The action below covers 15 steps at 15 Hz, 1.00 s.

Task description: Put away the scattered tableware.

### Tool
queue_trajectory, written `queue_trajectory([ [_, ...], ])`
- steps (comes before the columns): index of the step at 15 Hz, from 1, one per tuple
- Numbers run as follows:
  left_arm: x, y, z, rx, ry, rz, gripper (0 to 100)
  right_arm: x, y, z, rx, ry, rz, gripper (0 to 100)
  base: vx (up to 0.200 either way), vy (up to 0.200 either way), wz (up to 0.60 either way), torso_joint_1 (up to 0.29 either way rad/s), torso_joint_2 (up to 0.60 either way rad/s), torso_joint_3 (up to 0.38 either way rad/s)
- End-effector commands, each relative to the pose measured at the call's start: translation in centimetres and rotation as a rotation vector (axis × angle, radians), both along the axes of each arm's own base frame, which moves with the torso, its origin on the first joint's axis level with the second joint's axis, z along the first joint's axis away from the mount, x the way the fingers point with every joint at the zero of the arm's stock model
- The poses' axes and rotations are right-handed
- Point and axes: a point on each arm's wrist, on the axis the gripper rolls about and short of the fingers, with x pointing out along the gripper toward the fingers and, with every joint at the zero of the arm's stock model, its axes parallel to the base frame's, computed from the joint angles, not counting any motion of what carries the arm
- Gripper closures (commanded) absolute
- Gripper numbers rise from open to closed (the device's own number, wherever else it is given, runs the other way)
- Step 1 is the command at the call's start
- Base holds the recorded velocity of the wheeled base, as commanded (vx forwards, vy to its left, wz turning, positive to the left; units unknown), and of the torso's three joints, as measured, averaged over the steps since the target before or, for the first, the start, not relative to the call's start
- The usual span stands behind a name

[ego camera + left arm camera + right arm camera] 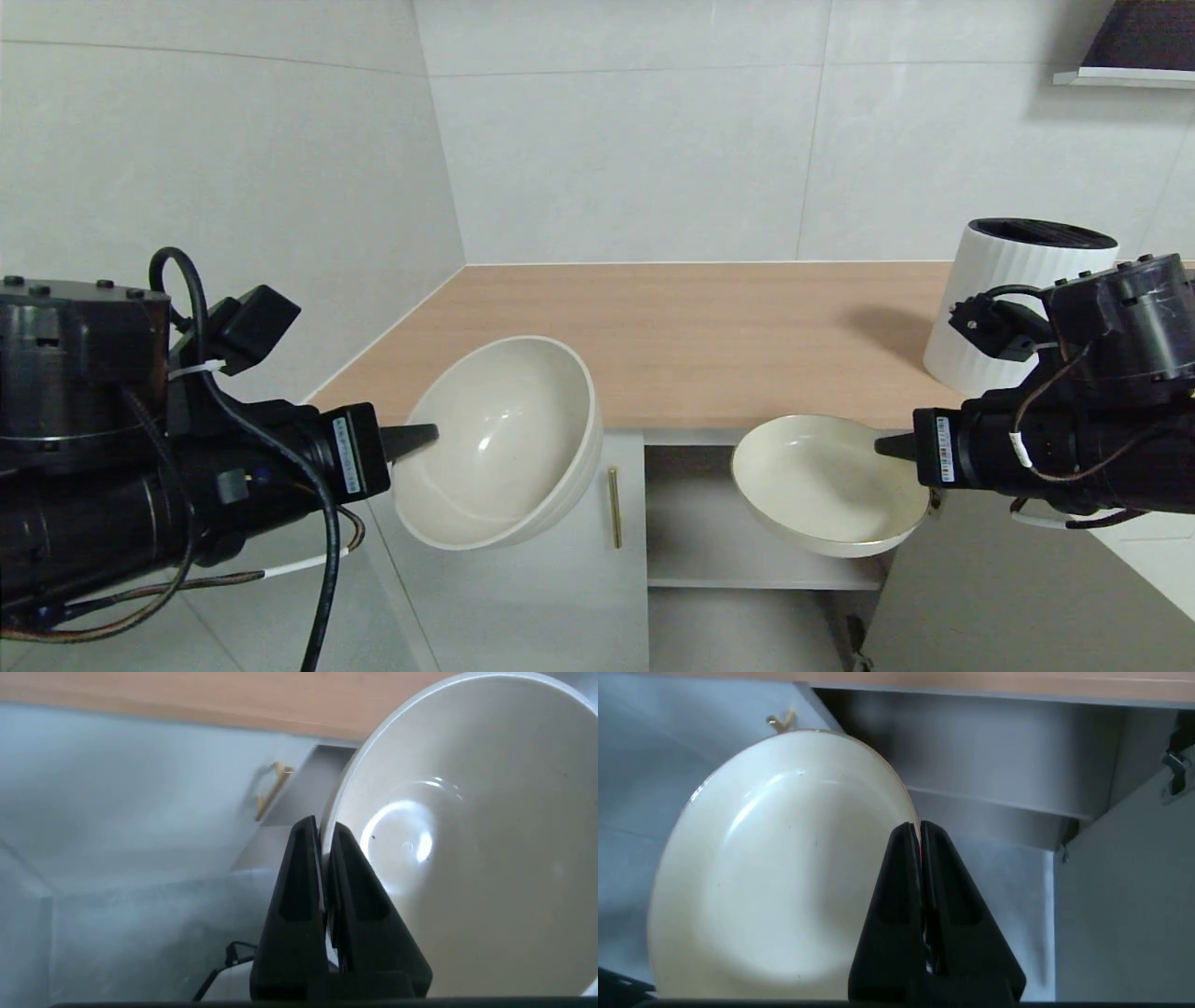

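Bowl (pixel 513 439) (pixel 467 840) hangs tilted in the air before the desk (pixel 709 336) edge, and you can see the left gripper (pixel 429 434) (pixel 325 835) with its jaws clenched on the rim. Your right gripper (pixel 882 446) (pixel 920 835) has its jaws pinched on the rim of the dish (pixel 822 485) (pixel 785 859), which hangs in front of the open cupboard shelf (pixel 709 555) under the desk. White stickers (pixel 345 455) on both wrists carry print too small for you to read; a ribbed white canister (pixel 1018 308) stands on the desk at right.

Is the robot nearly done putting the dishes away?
About halfway. Done: both dishes are lifted and the cupboard stands open. In hand: the left gripper pinches the deep bowl by its rim, the right gripper the shallow dish. Left: setting both on the cupboard shelf.
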Motion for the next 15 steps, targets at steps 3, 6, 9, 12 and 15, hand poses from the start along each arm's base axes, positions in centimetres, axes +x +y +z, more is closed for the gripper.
queue_trajectory([
  [3,0.4,-0.4,-0.6,0.011,0.025,-0.009,100,0.5,0.3,-0.7,-0.013,0.026,0.0,100,0.0,0.0,0.0,0.0,0.0,0.0],
  [6,0.4,-0.4,-0.8,0.014,0.031,-0.009,100,0.8,0.4,-1.3,-0.034,0.039,0.008,100,0.0,0.0,0.0,0.0,0.0,0.0],
  [9,0.8,-0.6,-1.3,0.023,0.052,-0.009,100,0.8,0.4,-1.5,-0.042,0.047,0.011,100,0.0,0.0,0.0,-0.055,0.13,0.078],
  [12,1.0,-0.6,-1.4,0.026,0.057,-0.009,100,0.9,0.4,-1.6,-0.051,0.046,0.018,100,0.0,0.0,0.0,-0.162,0.42,0.24],
  [15,1.0,-0.7,-1.6,0.029,0.066,-0.012,100,0.9,0.5,-1.9,-0.056,0.056,0.018,100,0.0,0.0,0.0,-0.186,0.47,0.286],
])
